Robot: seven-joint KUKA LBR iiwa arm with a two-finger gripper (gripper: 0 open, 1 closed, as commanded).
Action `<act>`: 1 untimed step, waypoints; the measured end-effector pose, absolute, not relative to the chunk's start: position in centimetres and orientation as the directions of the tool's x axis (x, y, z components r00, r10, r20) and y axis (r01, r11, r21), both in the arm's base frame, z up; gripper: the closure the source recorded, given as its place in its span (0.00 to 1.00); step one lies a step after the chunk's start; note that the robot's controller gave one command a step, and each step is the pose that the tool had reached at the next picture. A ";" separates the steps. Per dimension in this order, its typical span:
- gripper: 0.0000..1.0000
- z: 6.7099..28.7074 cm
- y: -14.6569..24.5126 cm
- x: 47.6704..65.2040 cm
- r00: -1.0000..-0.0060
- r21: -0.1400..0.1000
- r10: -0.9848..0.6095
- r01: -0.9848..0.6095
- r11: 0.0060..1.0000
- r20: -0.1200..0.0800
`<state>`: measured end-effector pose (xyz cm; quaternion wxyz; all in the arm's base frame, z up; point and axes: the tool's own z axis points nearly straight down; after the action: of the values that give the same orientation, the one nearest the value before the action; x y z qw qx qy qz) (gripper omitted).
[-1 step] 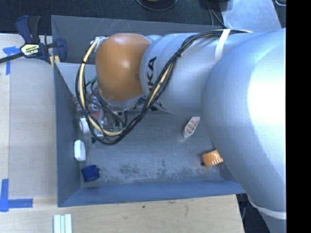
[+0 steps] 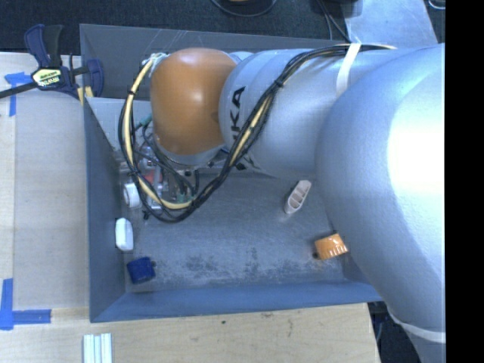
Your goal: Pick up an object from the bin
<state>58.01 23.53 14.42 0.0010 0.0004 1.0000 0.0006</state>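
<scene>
My gripper (image 2: pixel 168 181) hangs low in the bin's left part, close to the left wall, mostly covered from above by the arm. A small white rounded piece (image 2: pixel 131 195) lies right beside it on the left, and I cannot tell whether they touch. A white stubby cylinder (image 2: pixel 123 234) lies a little nearer the front along the left wall. In the front left corner sits a dark blue blocky thing (image 2: pixel 141 270).
A beige ribbed clip-like piece (image 2: pixel 297 196) lies on the floor right of centre. An orange cap-shaped thing (image 2: pixel 330 246) rests near the front right, next to the arm. The arm covers the bin's back and right.
</scene>
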 end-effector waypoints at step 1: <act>0.00 7.2 24.4 62.6 -0.951 0.003 -0.310 -0.310 0.951 -0.002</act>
<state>62.62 24.39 7.18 0.0009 -0.1569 0.9876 0.0014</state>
